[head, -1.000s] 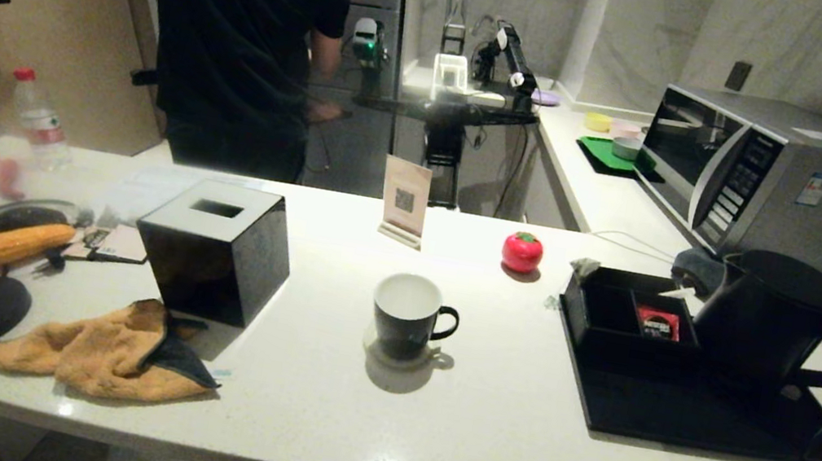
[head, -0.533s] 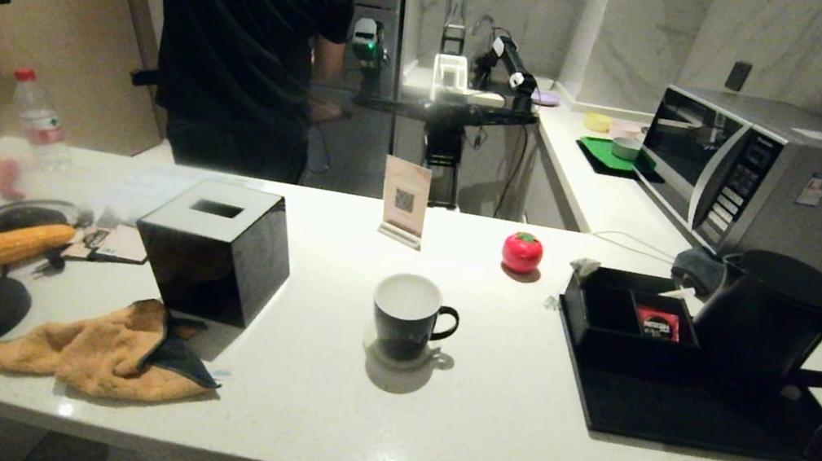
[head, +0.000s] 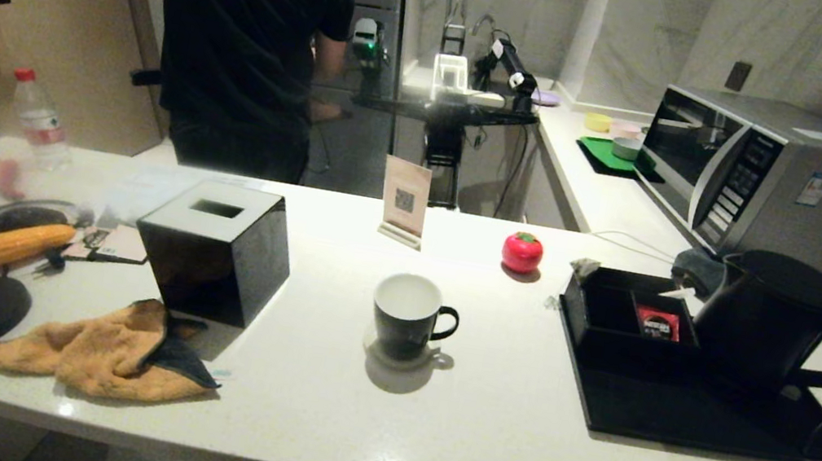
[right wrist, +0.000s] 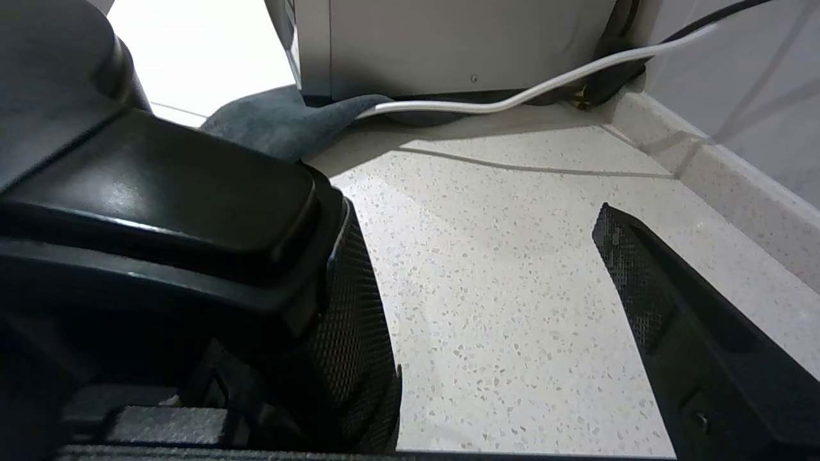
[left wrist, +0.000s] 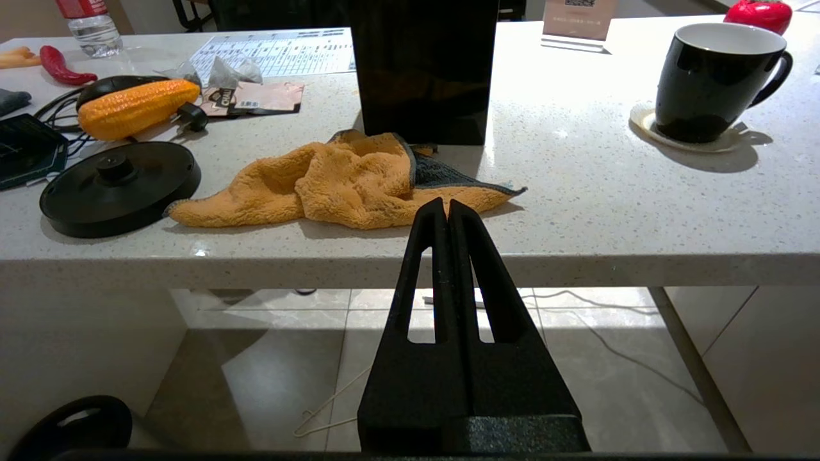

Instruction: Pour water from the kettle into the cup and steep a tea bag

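The right gripper, fingers spread wide, sits beside the kettle handle, seemingly touching; the left gripper hangs pressed together below the counter.

The matte black kettle stands upright on a black tray, lid shut, loop handle turned away from the cup. Well apart from the tray, that small black mug with white inside sits upright on a pale coaster, empty.
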